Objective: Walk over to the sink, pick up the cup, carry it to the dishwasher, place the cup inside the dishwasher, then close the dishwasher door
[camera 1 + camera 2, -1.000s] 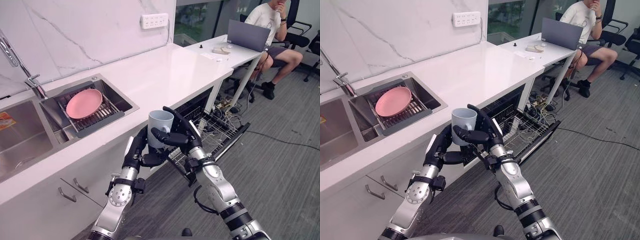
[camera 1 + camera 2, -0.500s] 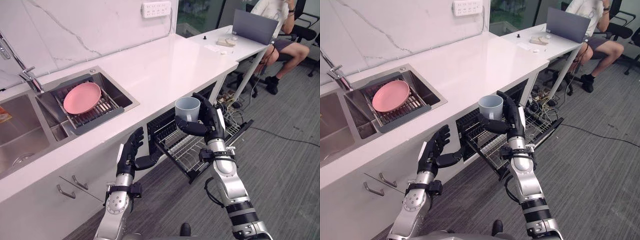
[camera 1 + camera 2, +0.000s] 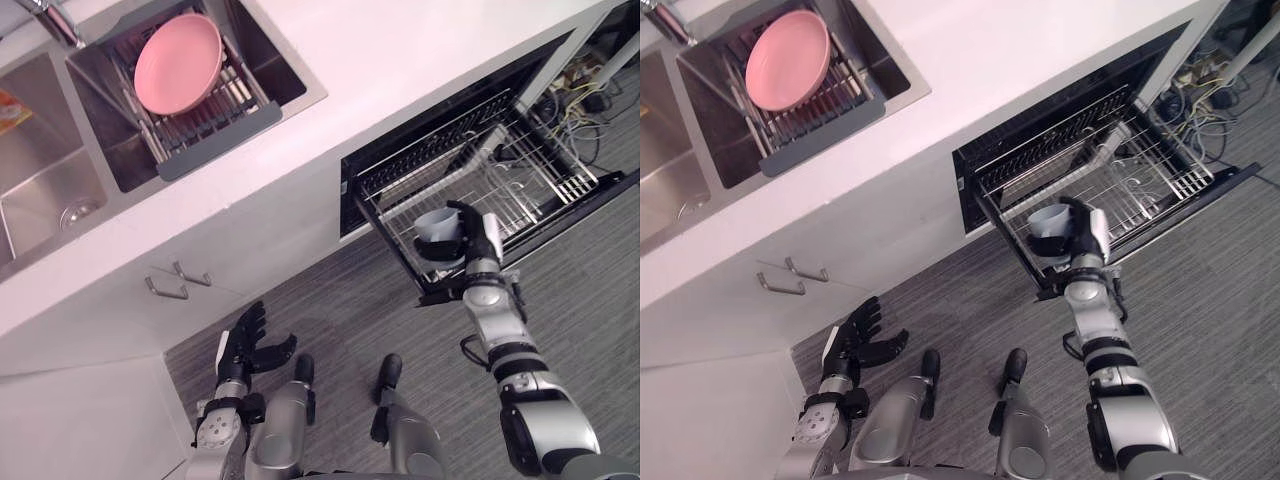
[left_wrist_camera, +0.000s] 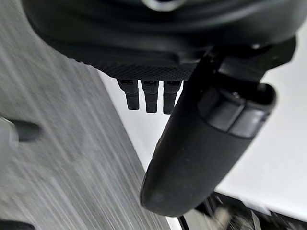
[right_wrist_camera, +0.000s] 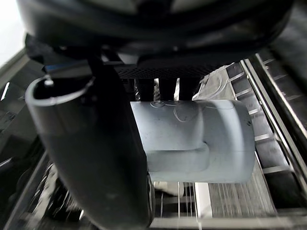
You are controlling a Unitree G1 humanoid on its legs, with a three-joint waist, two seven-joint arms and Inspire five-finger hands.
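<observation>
The right hand (image 3: 482, 243) clasps the pale grey cup (image 3: 434, 227) over the wire dishwasher rack (image 3: 530, 185), ready for lowering; the left hand (image 3: 250, 343) hangs open, idle

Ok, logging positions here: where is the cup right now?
The grey cup is gripped in the right hand, right of centre in the eye views, above the near end of the pulled-out dishwasher rack.

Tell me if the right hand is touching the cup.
Touching. In the right wrist view the right hand has its thumb and fingers curled round the cup, with no gap.
</observation>
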